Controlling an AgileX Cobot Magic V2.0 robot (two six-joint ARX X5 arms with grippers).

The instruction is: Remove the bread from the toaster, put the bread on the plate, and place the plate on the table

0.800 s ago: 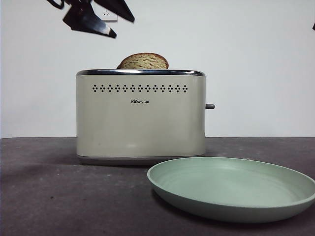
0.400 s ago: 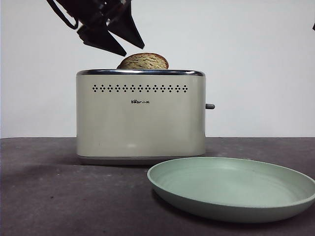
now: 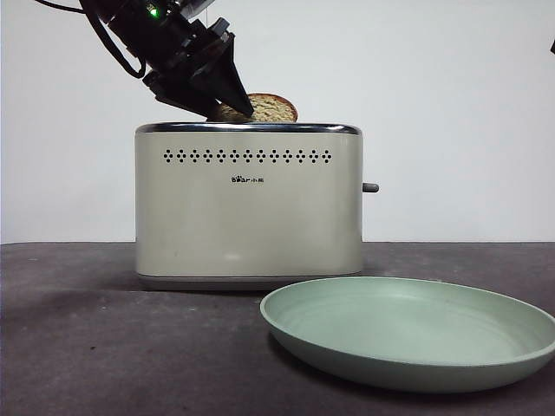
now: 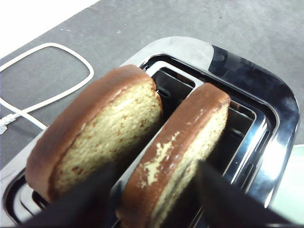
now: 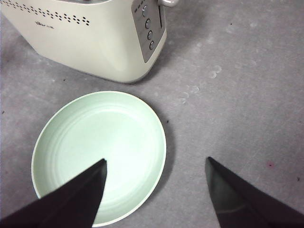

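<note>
Straddling speckled, brown-crusted bread (image 4: 183, 142) in chrome-rimmed toaster (image 3: 248, 208), left pincer (image 4: 154, 190) spread; right pincer (image 5: 154, 190) spread.

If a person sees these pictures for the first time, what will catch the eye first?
The boxy cream-beige toaster stands mid-table with two brown-crusted bread slices rising from its slots. The black left tool is at the toaster's top, jaws open on either side of one slice. A round pale-green plate lies empty on the dark table before the toaster.

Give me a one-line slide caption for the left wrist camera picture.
Left gripper open, its jaws straddling one bread slice in the toaster, second slice alongside.
</note>
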